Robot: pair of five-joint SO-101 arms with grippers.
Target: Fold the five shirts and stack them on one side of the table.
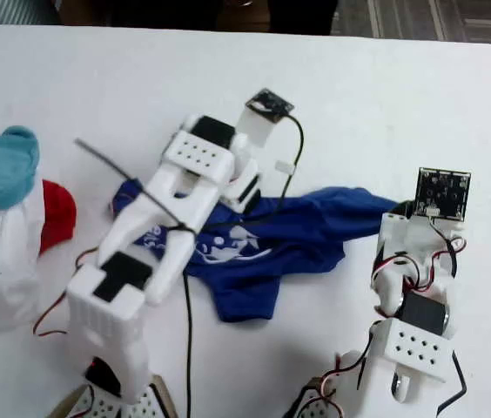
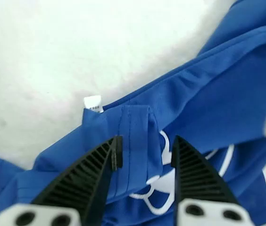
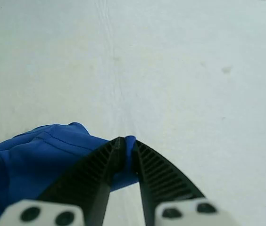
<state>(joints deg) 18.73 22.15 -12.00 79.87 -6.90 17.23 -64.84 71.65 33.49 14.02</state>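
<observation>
Lying under L tool (image 2: 147, 143): blue shirt (image 2: 208, 94)

The left arm (image 1: 154, 226) stretches from the table's near edge, slanting toward the middle. Its wrist is bent down, and the left gripper (image 2: 145, 146) stands with its jaws apart on either side of a raised fold of the blue shirt (image 1: 298, 231). The right arm (image 1: 415, 296) is folded short by the near right corner, its right gripper (image 3: 126, 146) low over the surface and pinched closed on the shirt's edge.
</observation>
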